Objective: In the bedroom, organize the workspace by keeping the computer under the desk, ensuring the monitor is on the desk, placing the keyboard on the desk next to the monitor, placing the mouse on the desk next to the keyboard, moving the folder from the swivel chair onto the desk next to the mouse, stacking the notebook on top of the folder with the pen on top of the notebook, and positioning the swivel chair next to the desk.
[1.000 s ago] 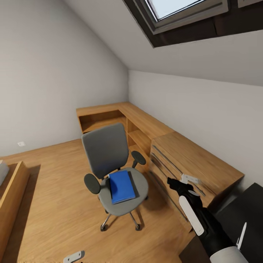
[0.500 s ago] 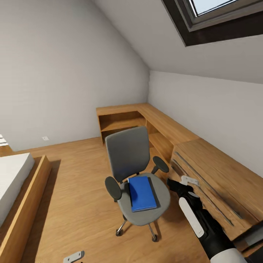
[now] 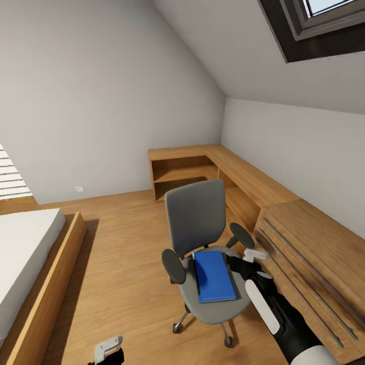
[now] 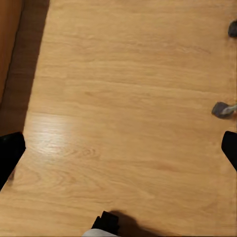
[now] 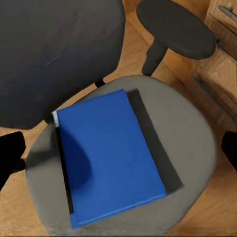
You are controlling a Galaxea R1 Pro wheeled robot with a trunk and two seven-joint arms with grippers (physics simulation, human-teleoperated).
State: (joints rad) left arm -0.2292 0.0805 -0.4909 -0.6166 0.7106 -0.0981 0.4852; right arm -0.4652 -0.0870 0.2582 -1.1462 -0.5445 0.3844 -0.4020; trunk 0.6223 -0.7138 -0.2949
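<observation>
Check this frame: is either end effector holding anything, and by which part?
Nothing is held. The right end effector hangs open above the blue folder, which lies untouched on the swivel chair. The left end effector is open over bare floor.

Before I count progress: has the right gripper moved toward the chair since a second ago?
Yes. The right gripper now reaches the swivel chair seat beside the blue folder; earlier it hung nearer the drawers.

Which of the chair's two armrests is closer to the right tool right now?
The armrest on the desk side, next to the drawers. The right tool hovers just beside it, while the other armrest lies across the seat, beyond the blue folder.
</observation>
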